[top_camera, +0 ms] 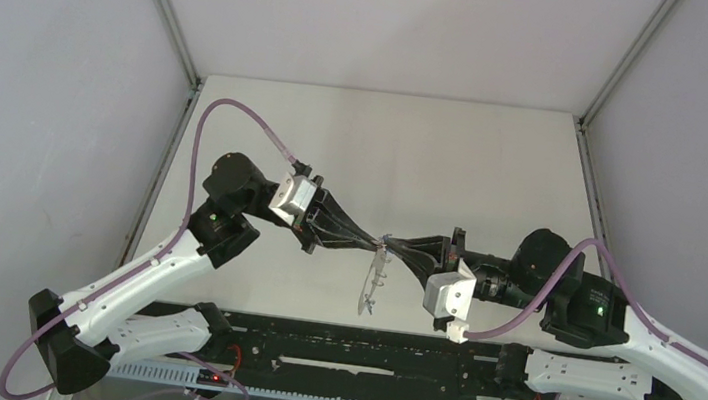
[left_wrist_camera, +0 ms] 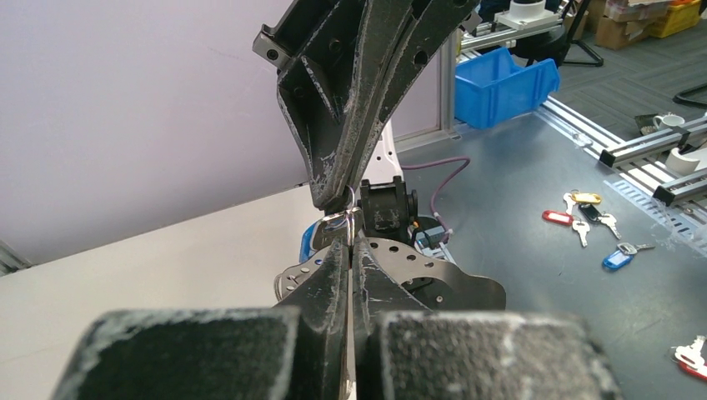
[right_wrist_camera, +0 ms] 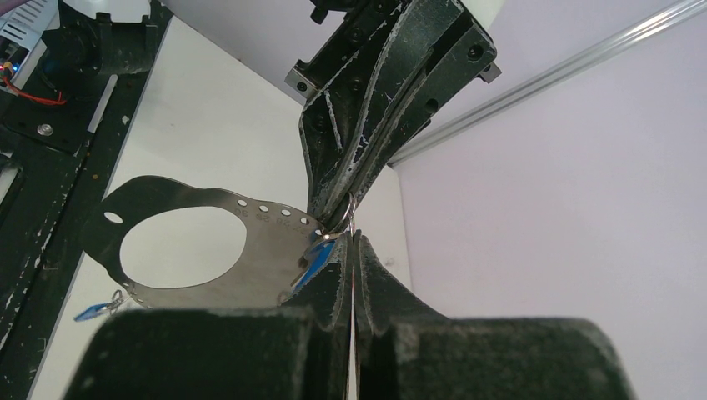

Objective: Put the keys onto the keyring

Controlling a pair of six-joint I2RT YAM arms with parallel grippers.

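Left gripper [top_camera: 372, 245] and right gripper [top_camera: 396, 247] meet tip to tip in the top view, above the middle of the white table [top_camera: 385, 153], both with jaws pressed together. Keyring [top_camera: 372, 285] hangs edge-on from that meeting point, clear of the table, running down toward the arm bases.

Left wrist view: own fingers are shut flat against each other at the bottom and the right gripper comes down from the top, also clamped shut. A small wire loop [left_wrist_camera: 336, 222] sits right between the two sets of tips. Cannot tell which gripper actually pinches it or carries the hoop. The keyring shows as a flat grey metal plate with small holes along its rim, just behind and right of the fingers. A blue key tag [left_wrist_camera: 308, 240] pokes out left of the tips, touching the rim area. Background has a blue bin [left_wrist_camera: 504, 83] and loose tagged keys [left_wrist_camera: 584, 218] on a grey bench, well apart from the arms.

Right wrist view: own fingers are shut, with the left gripper closed above them and the wire loop between. The keyring spreads out to the left, a big opening in its middle. The blue tag is at its rim beside the fingers, and a second blue tag [right_wrist_camera: 90, 312] dangles from the far lower-left rim.
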